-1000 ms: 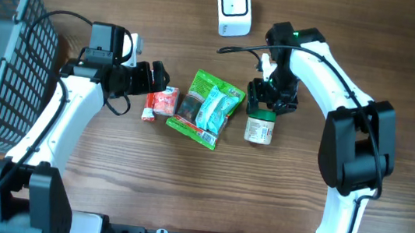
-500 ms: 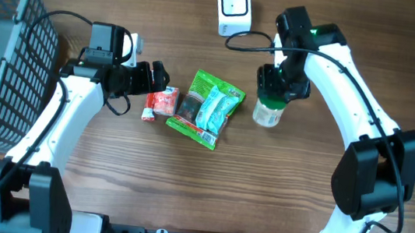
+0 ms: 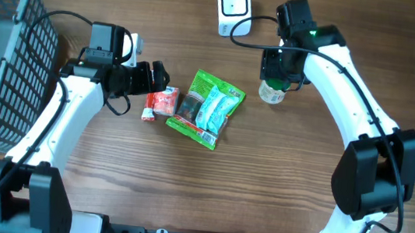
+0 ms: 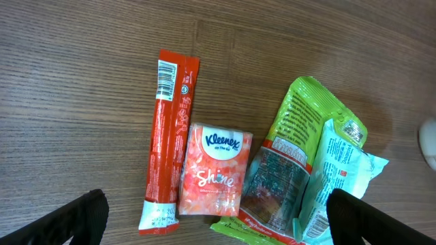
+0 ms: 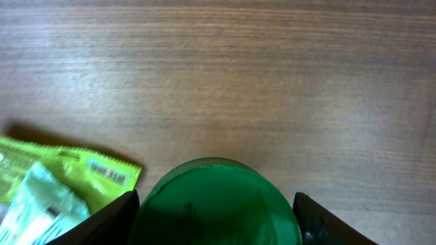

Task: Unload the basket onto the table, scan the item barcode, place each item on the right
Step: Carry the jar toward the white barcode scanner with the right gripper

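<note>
My right end effector (image 3: 277,76) was clamped on the green lid (image 5: 214,204) of a small jar (image 3: 272,93), one finger (image 5: 102,224) pressed against each side of the lid in my right wrist view. From overhead, the jar sat just below my wrist, near the white scanner (image 3: 234,8) at the far edge of the counter (image 3: 184,184) and a little to that device's right. The jar and the scanner were not touching. I could not tell whether the jar's base rested on the wood or hung just above it. My left end effector (image 3: 158,78) stood with its fingers spread wide and gripped nothing. It hovered over a cluster of packets lying flat on the counter. In my left wrist view a long red stick sachet (image 4: 169,136) lay on the left, and a pink tissue pack (image 4: 214,169) lay just beside it. To the right of those, a green packet (image 4: 300,116) had a pale teal packet (image 4: 340,170) lying on top of it. A grey mesh basket (image 3: 1,38) stood at the counter's left edge, well apart from the packets.
</note>
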Available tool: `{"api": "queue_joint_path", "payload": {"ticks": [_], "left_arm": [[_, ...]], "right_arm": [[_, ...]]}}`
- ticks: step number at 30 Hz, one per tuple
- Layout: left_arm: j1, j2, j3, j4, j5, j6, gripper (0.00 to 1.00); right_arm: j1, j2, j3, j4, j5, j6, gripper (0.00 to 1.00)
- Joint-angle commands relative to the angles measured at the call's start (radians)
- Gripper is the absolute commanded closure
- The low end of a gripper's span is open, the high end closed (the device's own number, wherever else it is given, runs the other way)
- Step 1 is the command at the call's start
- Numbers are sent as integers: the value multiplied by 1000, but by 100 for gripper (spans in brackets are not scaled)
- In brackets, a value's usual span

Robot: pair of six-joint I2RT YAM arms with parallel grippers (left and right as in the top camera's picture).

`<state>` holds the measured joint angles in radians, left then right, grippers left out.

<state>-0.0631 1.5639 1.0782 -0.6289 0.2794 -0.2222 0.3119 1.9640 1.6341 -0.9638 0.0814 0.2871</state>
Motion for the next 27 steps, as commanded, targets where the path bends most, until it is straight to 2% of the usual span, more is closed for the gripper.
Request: {"api": "queue_joint_path", "payload": {"ticks": [1,6,12,16,27], "left_arm": [[8,-11,14,4,8,2,0],[8,-11,14,3,8,2,0],[8,-11,14,3,8,2,0],[8,-11,14,3,8,2,0],[8,-11,14,3,8,2,0]], "right_arm": [[6,-17,-64,50,39,11,45],[6,-17,-129,121,40,7,44],[6,-21,-130,101,31,1,39],[6,-21,-130,87,31,1,30],[5,-23,-126,49,24,0,16]]}}
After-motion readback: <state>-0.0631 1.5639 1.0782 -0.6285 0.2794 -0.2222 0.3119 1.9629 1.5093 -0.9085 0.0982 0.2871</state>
